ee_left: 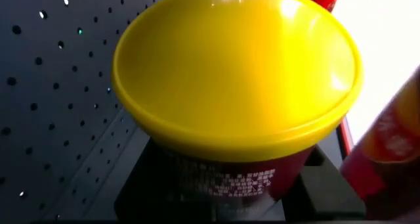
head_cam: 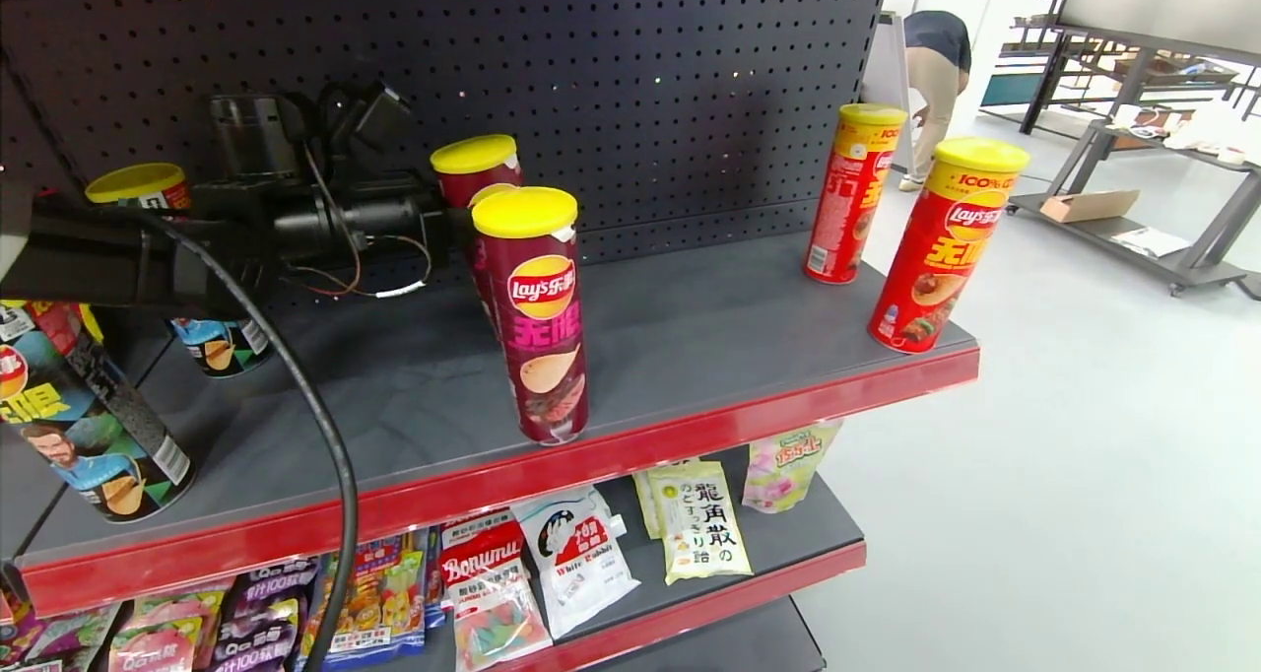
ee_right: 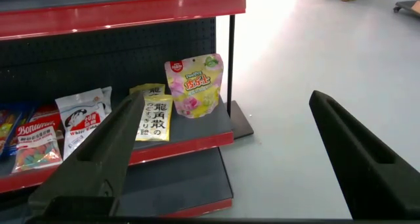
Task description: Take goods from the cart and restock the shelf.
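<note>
A maroon chip can with a yellow lid [head_cam: 480, 168] is held over the back of the grey top shelf [head_cam: 709, 327]. My left gripper [head_cam: 455, 223] comes in from the left and is shut on its body. In the left wrist view its yellow lid [ee_left: 236, 73] is close up, and the dark fingers [ee_left: 141, 191] hug the can's sides below it. A second maroon can [head_cam: 537, 317] stands just in front, near the red shelf edge. My right gripper [ee_right: 236, 158] is open and holds nothing, low beside the shelf unit above the floor.
Two red chip cans [head_cam: 852, 194] [head_cam: 944, 243] stand at the shelf's right end. Blue-patterned cans [head_cam: 89, 426] [head_cam: 222, 342] stand at the left. Snack bags [head_cam: 690, 519] [ee_right: 193, 86] lie on the lower shelf. A black cable [head_cam: 325, 436] hangs over the shelf front.
</note>
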Motion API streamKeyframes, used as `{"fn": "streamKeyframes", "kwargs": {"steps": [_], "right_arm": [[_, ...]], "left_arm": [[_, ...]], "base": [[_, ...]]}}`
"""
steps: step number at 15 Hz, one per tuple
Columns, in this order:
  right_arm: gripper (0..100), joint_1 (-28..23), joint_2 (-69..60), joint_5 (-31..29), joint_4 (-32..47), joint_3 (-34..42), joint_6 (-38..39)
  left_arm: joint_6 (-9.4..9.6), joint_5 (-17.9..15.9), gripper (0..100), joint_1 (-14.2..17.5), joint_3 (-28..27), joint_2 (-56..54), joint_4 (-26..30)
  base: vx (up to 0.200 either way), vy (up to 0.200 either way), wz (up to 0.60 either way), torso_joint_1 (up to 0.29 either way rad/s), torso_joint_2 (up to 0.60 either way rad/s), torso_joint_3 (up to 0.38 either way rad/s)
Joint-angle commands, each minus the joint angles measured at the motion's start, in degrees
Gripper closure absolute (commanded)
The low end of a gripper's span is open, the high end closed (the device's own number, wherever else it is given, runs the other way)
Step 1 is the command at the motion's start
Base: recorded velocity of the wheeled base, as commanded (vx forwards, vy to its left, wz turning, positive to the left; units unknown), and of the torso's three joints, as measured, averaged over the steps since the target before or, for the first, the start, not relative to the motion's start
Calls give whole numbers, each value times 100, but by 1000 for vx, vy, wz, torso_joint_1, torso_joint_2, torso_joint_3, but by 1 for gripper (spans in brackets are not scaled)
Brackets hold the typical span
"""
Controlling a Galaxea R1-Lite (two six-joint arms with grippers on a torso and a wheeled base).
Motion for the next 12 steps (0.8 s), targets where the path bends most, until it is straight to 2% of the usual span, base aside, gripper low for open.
{"fn": "streamKeyframes", "kwargs": {"steps": [1, 7, 12], "right_arm": [[0, 2, 5, 2, -1, 1, -2], [0, 2, 5, 2, -1, 1, -2], [0, 2, 5, 2, -1, 1, -2]], "left_arm": [[8, -17, 100, -1, -179, 267, -44], [35, -35, 100, -98, -531, 566, -229], [52, -61, 100, -142, -540, 636, -255]], "base": [[0, 0, 0, 0, 0, 0], [0, 0, 0, 0, 0, 0], [0, 0, 0, 0, 0, 0]]}}
